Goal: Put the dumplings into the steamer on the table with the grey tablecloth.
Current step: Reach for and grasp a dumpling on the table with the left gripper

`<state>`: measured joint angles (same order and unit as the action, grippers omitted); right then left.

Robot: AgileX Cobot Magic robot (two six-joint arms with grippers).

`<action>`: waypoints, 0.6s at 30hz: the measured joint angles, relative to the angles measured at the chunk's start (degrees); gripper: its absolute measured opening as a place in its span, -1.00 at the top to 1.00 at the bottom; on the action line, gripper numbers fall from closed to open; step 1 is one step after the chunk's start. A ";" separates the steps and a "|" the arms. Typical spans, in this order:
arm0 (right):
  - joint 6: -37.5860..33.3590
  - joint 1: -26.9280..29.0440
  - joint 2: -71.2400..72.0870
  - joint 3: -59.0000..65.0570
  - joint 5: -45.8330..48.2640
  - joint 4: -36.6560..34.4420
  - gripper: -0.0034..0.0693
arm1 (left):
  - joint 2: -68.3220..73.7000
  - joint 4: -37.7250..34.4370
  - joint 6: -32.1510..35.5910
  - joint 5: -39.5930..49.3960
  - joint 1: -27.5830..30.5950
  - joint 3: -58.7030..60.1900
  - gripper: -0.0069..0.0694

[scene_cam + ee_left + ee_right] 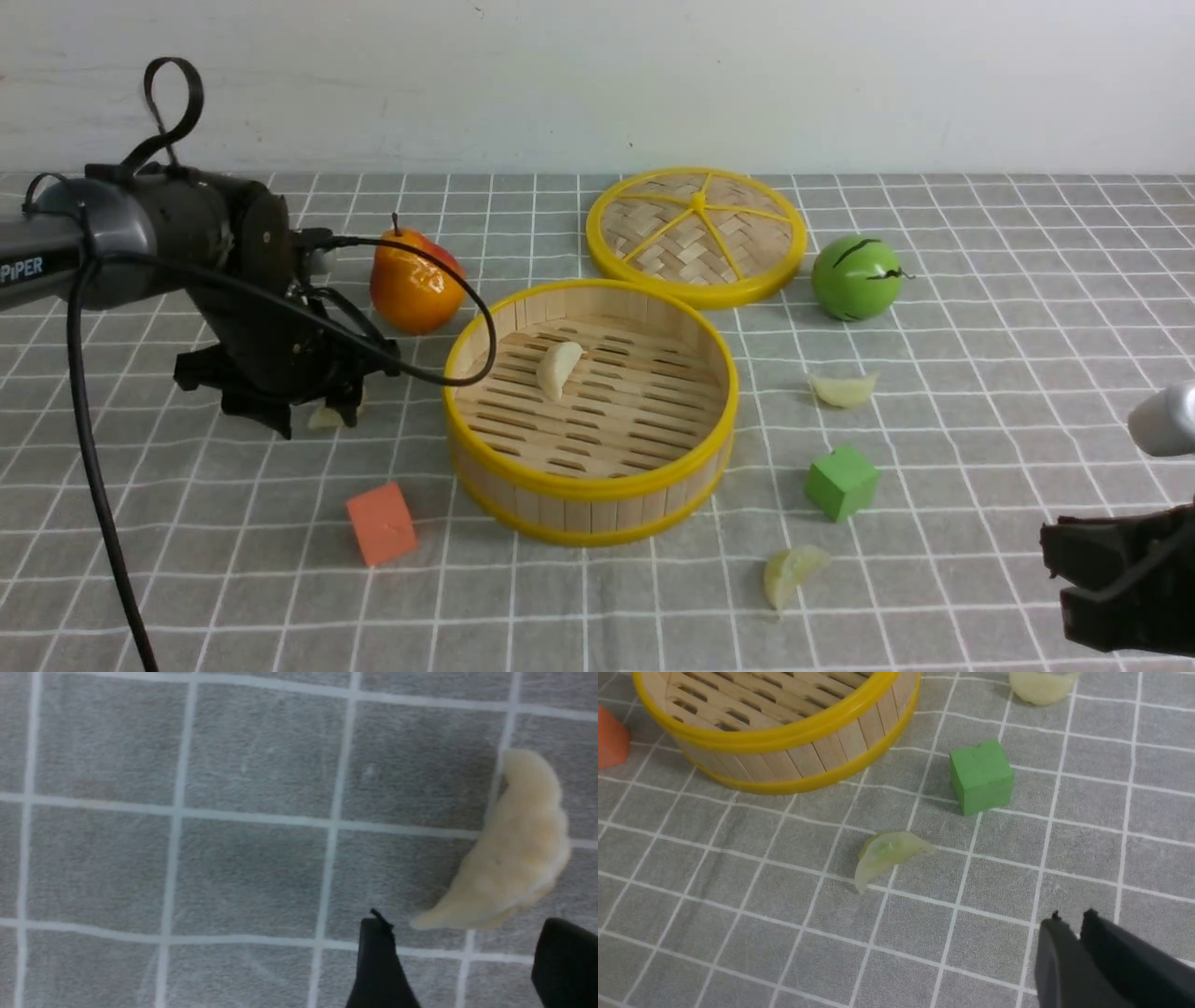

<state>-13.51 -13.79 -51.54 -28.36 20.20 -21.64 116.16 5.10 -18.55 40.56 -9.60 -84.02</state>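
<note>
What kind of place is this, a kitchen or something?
Probably not a kitchen, more likely a robot test bench. A robot arm reaches over a grey tablecloth set with a bamboo steamer, an orange toy-looking fruit and a green cube, against a bare wall.

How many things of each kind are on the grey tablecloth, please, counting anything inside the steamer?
Dumplings: 4
Cubes: 2
Fruits: 2
Steamer: 1
Woven lid: 1
Total: 10
</note>
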 joint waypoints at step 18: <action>0.00 0.00 0.00 0.00 -0.05 -0.84 0.68 | 3.28 5.05 0.65 -5.41 -0.96 -0.85 0.34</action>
<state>-13.51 -13.79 -51.54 -28.36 20.15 -22.49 119.44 10.15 -17.90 35.15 -10.55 -84.87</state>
